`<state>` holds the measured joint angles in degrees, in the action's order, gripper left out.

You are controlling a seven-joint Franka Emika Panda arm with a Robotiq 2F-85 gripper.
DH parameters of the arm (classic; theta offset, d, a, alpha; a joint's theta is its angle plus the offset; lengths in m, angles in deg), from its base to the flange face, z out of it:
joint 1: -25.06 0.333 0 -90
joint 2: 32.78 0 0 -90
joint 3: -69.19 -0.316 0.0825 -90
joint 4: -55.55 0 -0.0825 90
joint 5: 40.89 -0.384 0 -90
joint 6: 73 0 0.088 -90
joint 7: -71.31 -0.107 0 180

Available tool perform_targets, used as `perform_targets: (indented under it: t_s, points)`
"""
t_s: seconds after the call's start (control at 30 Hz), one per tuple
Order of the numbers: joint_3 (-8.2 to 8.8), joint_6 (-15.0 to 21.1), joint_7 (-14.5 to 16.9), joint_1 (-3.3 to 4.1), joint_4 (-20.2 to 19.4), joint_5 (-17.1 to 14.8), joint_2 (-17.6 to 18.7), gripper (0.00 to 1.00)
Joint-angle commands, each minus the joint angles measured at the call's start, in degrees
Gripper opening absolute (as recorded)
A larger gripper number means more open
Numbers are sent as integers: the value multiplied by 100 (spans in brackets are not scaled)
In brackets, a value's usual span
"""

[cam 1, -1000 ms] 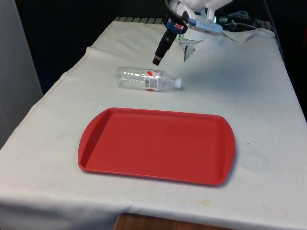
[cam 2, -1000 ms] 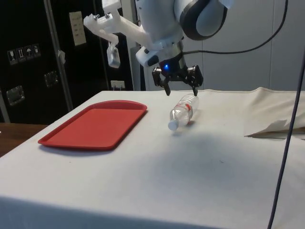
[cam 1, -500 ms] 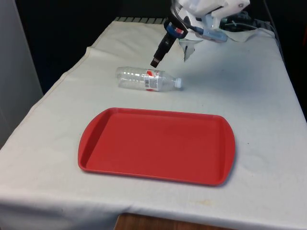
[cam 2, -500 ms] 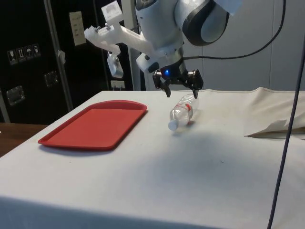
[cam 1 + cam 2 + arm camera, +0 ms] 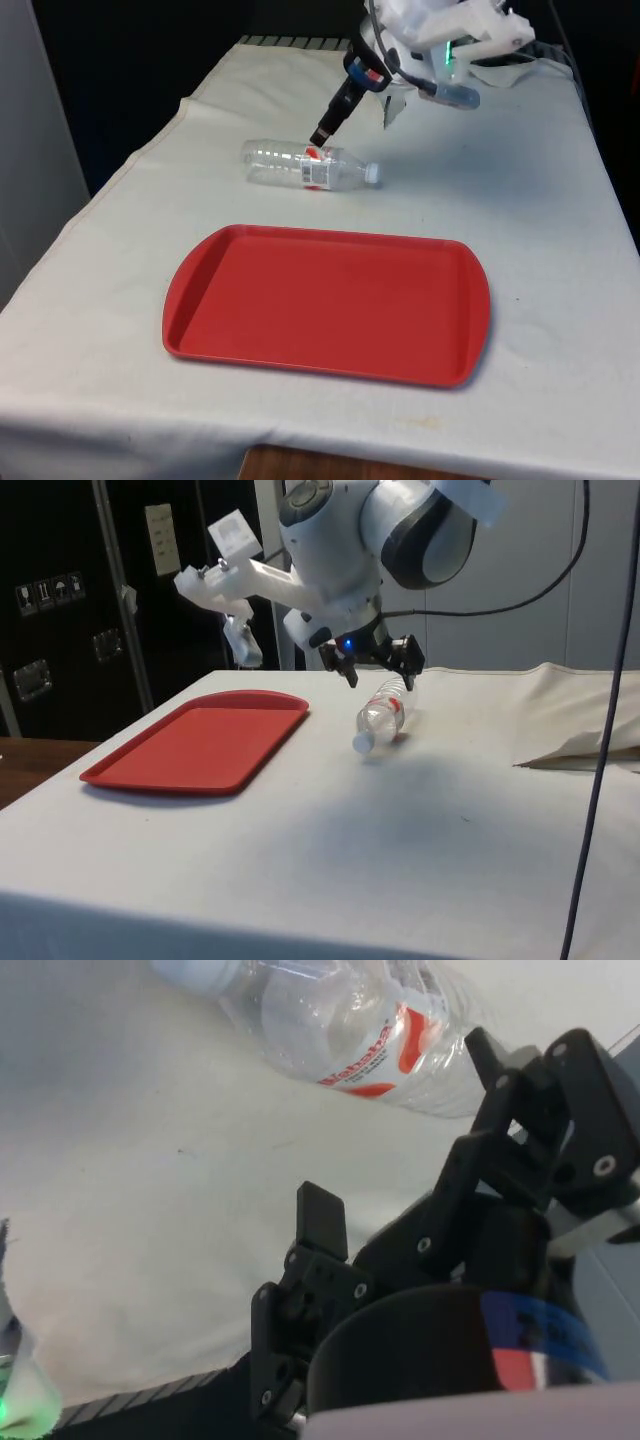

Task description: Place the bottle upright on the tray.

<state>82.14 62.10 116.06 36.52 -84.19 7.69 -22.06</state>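
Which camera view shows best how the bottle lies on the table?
The front view: the bottle lies on its side there, seen whole, cap toward the front view's right, beyond the red tray. The side view shows it end-on, cap nearest. The wrist view shows its cap and label beyond the open gripper.

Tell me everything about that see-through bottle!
The bottle is clear plastic and looks empty, with a white cap and a white label with red marks around its middle. It lies on its side on the white cloth, cap towards the front view's right, beyond the red tray, not touching it. The open black pincer hangs just above it, not gripping.
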Motion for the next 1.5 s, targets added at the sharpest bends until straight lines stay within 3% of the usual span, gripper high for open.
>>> perform_targets:
  t_s: [0.0,0.1,0.13,0.33,0.37,0.4,0.5,0.53,0.57,0.7,0.83,0.87,0.93,1.13,1.17,1.2,1.43,1.47]
  points:
    - [0,-57,-138,34,34,126,46,100]
    - [-40,-52,-103,0,17,74,52,100]
    - [-34,-109,-235,34,63,201,97,100]
    - [-109,-235,-481,46,138,361,258,100]
    - [-126,-206,-395,6,103,275,229,100]
    - [-120,-258,-516,46,149,384,286,100]
    - [-166,-332,-642,46,212,470,384,100]
    - [-183,-309,-561,11,189,384,372,100]
    - [-178,-361,-670,52,235,481,413,100]
    - [-218,-447,-791,63,304,561,510,100]
    - [-275,-561,-945,57,384,670,636,100]
    - [-286,-516,-865,23,344,590,602,100]
    - [-298,-619,-997,69,424,693,693,100]
    - [-372,-802,-1175,80,533,796,859,100]
    - [-384,-768,-1100,40,504,728,825,100]
    - [-384,-831,-1203,80,550,814,882,100]
    - [-481,-1077,-1461,109,653,945,1089,100]
    - [-498,-1054,-1398,74,630,882,1066,100]
